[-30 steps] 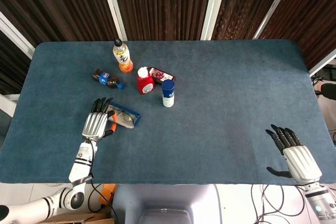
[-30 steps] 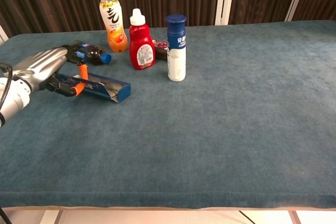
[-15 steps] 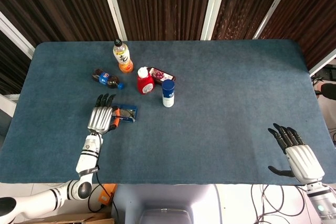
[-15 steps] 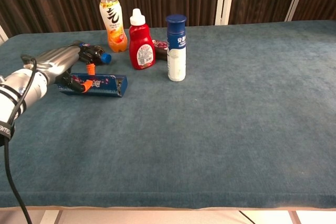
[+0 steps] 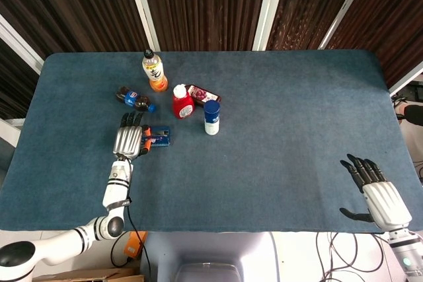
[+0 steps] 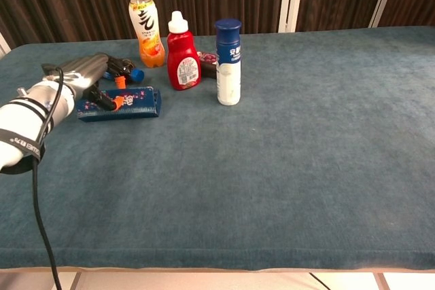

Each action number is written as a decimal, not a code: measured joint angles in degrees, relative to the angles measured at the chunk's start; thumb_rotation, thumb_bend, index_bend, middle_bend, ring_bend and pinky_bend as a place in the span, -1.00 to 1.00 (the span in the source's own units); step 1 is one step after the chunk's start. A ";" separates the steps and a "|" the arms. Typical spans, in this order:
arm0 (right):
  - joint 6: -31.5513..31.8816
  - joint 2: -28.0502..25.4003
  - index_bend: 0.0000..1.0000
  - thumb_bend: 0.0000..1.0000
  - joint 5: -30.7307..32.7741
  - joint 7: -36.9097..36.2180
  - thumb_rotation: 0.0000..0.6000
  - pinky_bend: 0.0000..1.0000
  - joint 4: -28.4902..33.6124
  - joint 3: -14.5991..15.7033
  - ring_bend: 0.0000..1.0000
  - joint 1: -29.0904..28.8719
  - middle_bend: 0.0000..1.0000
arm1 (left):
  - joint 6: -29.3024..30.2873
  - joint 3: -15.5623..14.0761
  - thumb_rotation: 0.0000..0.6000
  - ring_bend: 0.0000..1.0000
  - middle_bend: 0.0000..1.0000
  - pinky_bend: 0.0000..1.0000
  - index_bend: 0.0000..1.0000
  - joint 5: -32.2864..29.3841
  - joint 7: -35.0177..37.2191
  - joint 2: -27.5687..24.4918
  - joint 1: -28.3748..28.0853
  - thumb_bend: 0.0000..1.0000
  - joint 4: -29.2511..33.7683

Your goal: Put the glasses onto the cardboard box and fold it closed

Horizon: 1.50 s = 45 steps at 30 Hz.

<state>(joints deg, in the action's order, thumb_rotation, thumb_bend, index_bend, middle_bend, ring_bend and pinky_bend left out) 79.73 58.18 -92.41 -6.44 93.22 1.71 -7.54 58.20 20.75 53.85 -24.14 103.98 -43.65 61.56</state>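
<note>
**Closing the box**

Left of centre on the worktop (image 5: 277, 97), our left hand (image 5: 128, 140) presses the flat blue cardboard box (image 6: 119, 103), almost folded shut; glasses unseen. Right hand (image 5: 378, 197), lower right, rests spread and empty. Next we judge: release and withdraw.

The left hand (image 5: 128, 139) lies palm down over the left part of the bench, fingers (image 5: 129, 120) stretched forward. The right hand (image 5: 374, 193) rests near the front right corner, fingers spread, holding nothing.
</note>
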 measured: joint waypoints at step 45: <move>-0.48 0.22 -1.00 -0.50 1.73 1.17 1.00 -1.00 0.13 -0.79 -1.00 0.01 -1.00 | -7.69 4.10 1.00 -1.00 -1.00 -1.00 -0.99 -3.97 9.07 5.44 -7.25 -0.18 -21.90</move>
<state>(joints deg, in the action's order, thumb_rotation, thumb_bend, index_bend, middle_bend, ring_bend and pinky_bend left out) 79.25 58.40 -90.68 -5.27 93.35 0.93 -7.53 50.51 24.85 49.89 -15.07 109.42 -50.91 39.66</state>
